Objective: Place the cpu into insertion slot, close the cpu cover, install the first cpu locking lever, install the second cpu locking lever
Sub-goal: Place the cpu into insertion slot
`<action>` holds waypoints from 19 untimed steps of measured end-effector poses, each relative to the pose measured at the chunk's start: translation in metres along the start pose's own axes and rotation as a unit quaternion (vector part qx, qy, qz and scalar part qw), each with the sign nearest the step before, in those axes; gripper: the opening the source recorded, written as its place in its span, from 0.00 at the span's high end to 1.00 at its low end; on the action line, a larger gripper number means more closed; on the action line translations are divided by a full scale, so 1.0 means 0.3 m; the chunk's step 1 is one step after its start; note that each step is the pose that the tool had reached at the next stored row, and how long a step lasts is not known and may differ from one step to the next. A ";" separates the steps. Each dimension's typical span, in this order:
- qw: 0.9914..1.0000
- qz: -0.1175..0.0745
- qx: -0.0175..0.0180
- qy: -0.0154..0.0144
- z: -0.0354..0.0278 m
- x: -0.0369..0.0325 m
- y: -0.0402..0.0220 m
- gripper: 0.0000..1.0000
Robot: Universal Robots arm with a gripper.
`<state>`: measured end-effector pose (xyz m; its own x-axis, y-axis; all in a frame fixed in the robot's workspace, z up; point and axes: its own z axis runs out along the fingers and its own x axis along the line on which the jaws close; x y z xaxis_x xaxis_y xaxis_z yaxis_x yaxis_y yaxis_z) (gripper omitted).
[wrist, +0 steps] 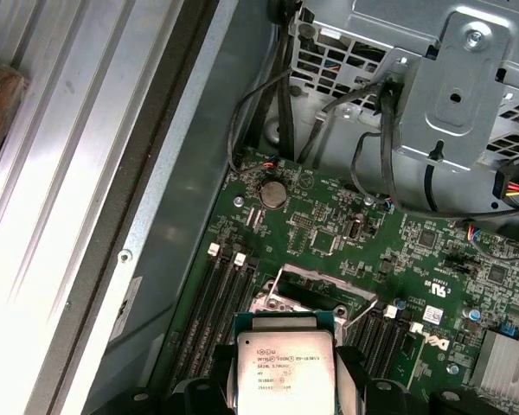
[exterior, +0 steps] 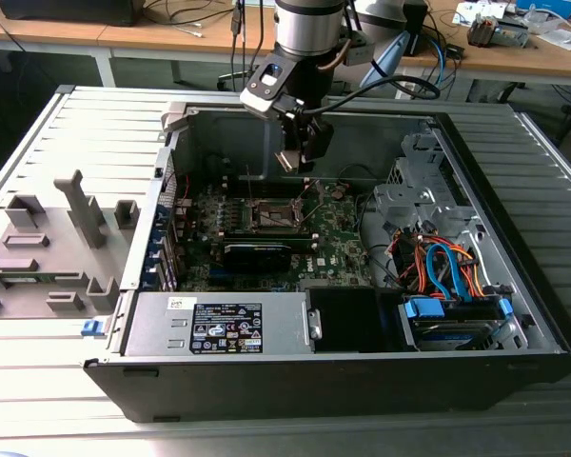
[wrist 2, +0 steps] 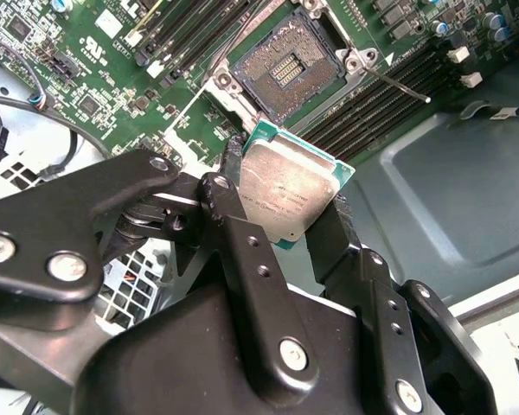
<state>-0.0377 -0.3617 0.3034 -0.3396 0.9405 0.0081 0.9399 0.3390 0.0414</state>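
My gripper (exterior: 301, 157) hangs inside the open computer case, shut on the cpu (wrist 2: 290, 186), a small square chip with a silver-grey top and green edge. The black fingers (wrist 2: 233, 199) clamp two opposite edges of the cpu (wrist: 285, 367), which is tilted. The insertion slot (wrist 2: 287, 65) lies below and slightly ahead of the chip, uncovered, with its brownish pin field bare; it also shows on the green board (exterior: 274, 215). The cpu cover (wrist: 322, 277) stands swung up at the socket's edge. A thin lever rod (wrist 2: 398, 85) sticks out free beside the socket.
Memory slots (wrist 2: 376, 91) flank the socket. A black card (exterior: 257, 253) sits just in front of it, and a power supply (exterior: 224, 326) lies at the case front. The drive cage with coloured cables (exterior: 447, 271) fills the exterior view's right. A grey fixture (exterior: 57, 238) lies outside, left.
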 end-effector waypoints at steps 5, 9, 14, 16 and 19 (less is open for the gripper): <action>1.000 0.005 0.000 0.000 0.000 0.000 0.000 0.45; 1.000 0.009 0.000 0.000 0.000 0.000 0.000 0.45; 1.000 0.015 0.000 -0.001 0.000 0.000 0.000 0.45; 1.000 0.017 0.000 -0.001 0.000 0.000 0.000 0.45; 1.000 0.019 0.000 -0.001 0.001 0.000 0.000 0.45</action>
<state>-0.0377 -0.3617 0.3032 -0.3027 0.9530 0.0081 0.9524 0.3022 0.0414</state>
